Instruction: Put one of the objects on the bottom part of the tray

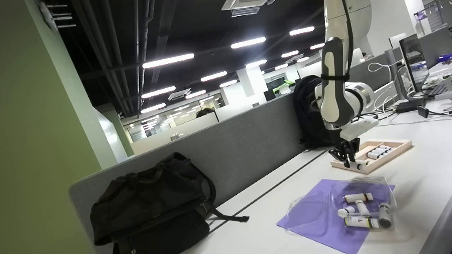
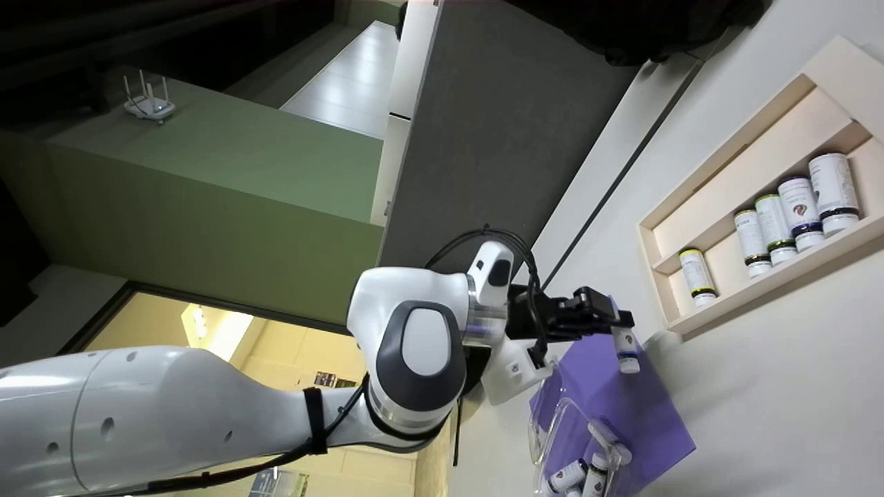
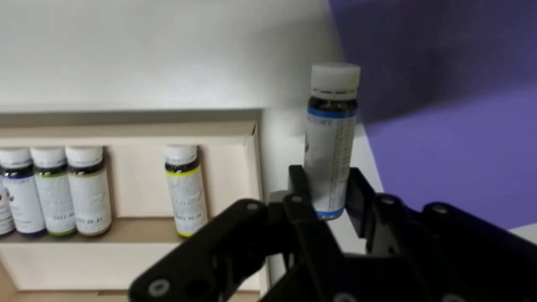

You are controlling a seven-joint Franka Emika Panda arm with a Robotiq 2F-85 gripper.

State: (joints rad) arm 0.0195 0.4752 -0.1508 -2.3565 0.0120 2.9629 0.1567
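Observation:
My gripper (image 3: 325,184) is shut on a small white bottle (image 3: 331,138) with blue bands and a white cap. The bottle stands out from the fingertips, above the desk, between the tray's short end and the purple mat in the wrist view. The gripper (image 1: 348,158) and bottle also show in an exterior view, and the held bottle (image 2: 627,348) in an exterior view (image 2: 618,321). The light wooden tray (image 3: 254,167) shows in both exterior views (image 1: 388,158) (image 2: 794,270). A lengthwise divider splits it. Several bottles (image 2: 749,238) lie in one compartment, one apart with yellow bands (image 3: 186,191).
A purple mat (image 1: 340,240) carries a clear plastic container (image 1: 392,195) with several bottles (image 1: 362,222) and its lid. A grey partition (image 1: 247,141) stands along the desk. A black backpack (image 1: 152,201) and a monitor (image 1: 413,61) with cables are also there.

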